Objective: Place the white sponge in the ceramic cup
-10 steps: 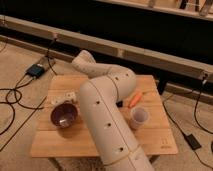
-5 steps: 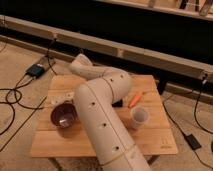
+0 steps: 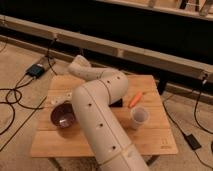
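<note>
The gripper is hidden behind the arm (image 3: 97, 117) at centre frame, and I cannot tell the grip state. If the arm swings, its bulk could tip the ceramic cup (image 3: 139, 116) just to its right.

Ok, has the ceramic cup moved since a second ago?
No. The ceramic cup stays just in front of the orange object on the table; the end effector is hidden behind the arm.

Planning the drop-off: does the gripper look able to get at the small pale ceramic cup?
Probably yes: the cup stands uncovered right of the white arm, the orange carrot-like piece apart behind it. The gripper itself is hidden behind the arm.
</note>
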### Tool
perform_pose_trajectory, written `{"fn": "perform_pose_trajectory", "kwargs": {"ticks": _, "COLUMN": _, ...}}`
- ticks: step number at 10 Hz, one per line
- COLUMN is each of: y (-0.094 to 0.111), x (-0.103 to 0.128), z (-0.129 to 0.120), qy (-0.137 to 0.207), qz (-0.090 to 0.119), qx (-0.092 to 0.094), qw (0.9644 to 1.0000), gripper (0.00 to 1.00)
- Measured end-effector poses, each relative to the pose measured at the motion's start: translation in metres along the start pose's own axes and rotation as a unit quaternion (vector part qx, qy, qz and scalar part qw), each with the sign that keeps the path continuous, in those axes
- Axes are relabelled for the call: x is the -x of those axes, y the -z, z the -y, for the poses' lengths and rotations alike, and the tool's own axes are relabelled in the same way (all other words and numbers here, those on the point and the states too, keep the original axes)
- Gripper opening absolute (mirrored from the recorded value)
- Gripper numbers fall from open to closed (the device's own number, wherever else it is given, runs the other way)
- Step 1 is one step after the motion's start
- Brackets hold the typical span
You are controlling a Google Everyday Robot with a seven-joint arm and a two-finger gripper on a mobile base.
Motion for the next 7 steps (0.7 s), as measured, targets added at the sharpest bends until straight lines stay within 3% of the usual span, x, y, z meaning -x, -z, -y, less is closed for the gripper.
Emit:
{"fn": "perform_pose_trajectory", "kwargs": {"ticks": 5, "y": -0.0054, "x": 0.0071, "z": 0.0056, "qy": 0.009, "qz": -0.006, "qx": -0.001, "qw": 0.9999, "gripper": 0.61}}
{"fn": "perform_pose_trajectory", "kwargs": {"ticks": 7, "y": -0.0071, "x": 0.0084, "z": 0.0046, "qy": 0.010, "qz": -0.008, "qx": 0.004, "qw": 0.9999, "gripper": 0.39}}
